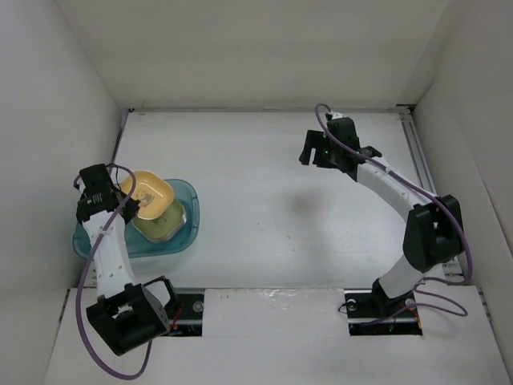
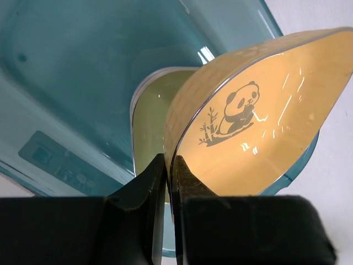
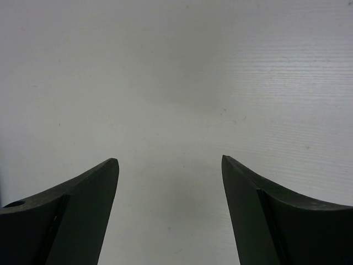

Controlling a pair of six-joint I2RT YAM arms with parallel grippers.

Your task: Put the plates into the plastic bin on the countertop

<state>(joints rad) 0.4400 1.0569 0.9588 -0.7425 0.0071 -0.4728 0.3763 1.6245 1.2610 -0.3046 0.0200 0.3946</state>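
Left gripper (image 2: 168, 165): jaws pinched together on the near rim of a yellow-orange plate (image 2: 259, 127), one finger on each face of the rim, with no gap showing beyond the rim's thickness.
Held plate: it stretches forward and to the right from the fingertips and is tilted steeply, so in the wrist view its hollow face turns sideways. The overhead view shows it above the bin's far half.
Print: a dark panda print (image 2: 234, 113) with bamboo sits in the middle of the hollow, just past the fingertips.
Plate beyond: a pale green plate (image 2: 149, 121) lies flat in the bin, just ahead of the fingertips and partly behind the held plate. Its edge shows layered lines, so more may be stacked under it, but how many cannot be told. Whether the held plate touches it cannot be told.
Plastic bin (image 2: 83, 83): translucent teal, it lies under and around the gripper's tip, with its bare floor to the left of the fingers and its far wall beyond both plates.
Right gripper (image 3: 170, 159): jaws spread wide with nothing between them, well apart from the bin, out over the far right of the surface.
Countertop (image 1: 264, 200): bare matte white shows between and ahead of the right fingers.
Walls (image 1: 48, 120): white, they rise past the countertop's edges on the left, right and far sides.
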